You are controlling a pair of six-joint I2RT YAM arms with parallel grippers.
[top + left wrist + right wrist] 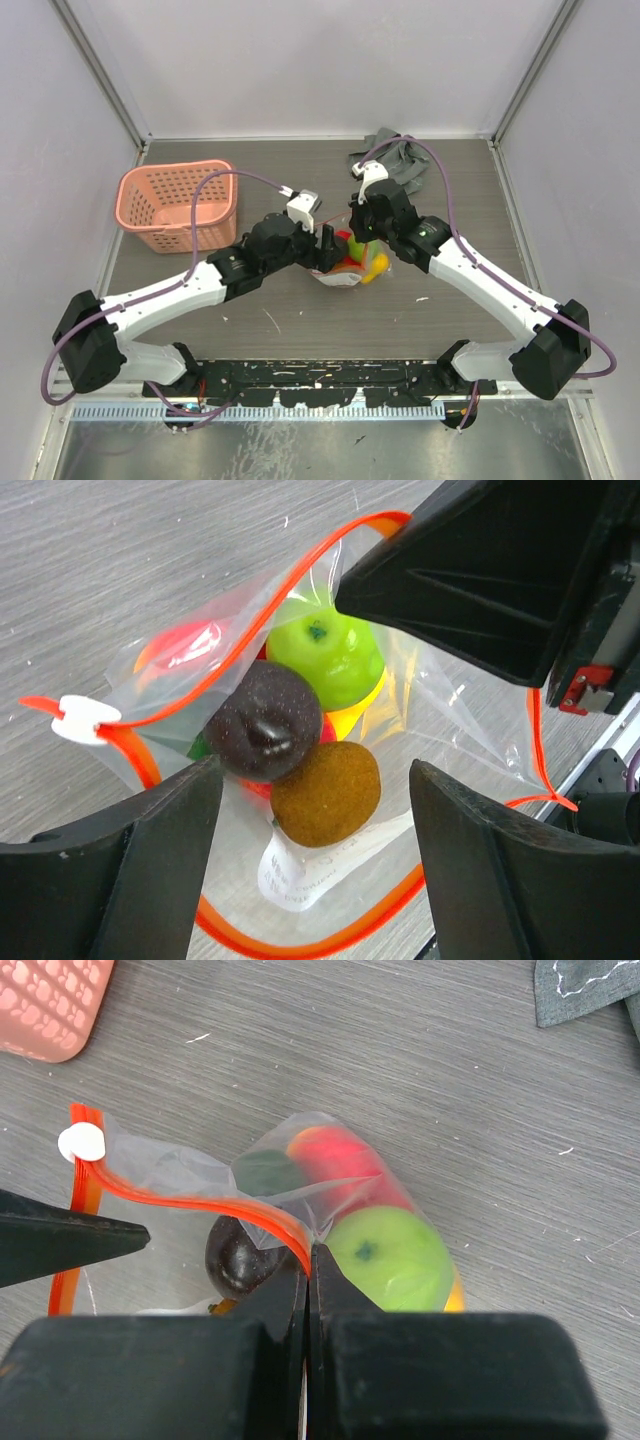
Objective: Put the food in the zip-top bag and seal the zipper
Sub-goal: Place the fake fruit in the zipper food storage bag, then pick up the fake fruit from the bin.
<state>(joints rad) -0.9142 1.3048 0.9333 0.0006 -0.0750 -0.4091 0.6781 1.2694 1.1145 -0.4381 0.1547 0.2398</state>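
The first half of your task looks done. The zip-top bag (470, 730) lies on the counter (300, 330) in the middle of the top view, between the two arms, and the food is inside it: a green apple (325, 650), a dark purple fruit (265, 730), a brown fuzzy piece (325, 792), a red piece (335, 1155) and something yellow (355, 712) under the apple. I see no food on the counter outside the bag, but the arms cover a part of it, so I cannot be fully sure.

The second half is not done. The zipper (200, 1203) is open: in the left wrist view its two orange lips run apart and make a wide loop around the food. The white slider (81, 1143) sits at the far end of the strip, at about ten o'clock from the fruit in the right wrist view.

Your right claw (310, 1260) is pressed closed on the upper lip of the zipper, near its middle, and holds the mouth up. Your left claw (315, 775) is spread wide over the mouth and holds nothing.

The pink basket (185, 232) stands at ten o'clock from the bag, well apart, and a grey cloth (395, 160) lies at one o'clock. What is left for you, as I judge it, is to bring the lips together and pull the slider along the whole strip.
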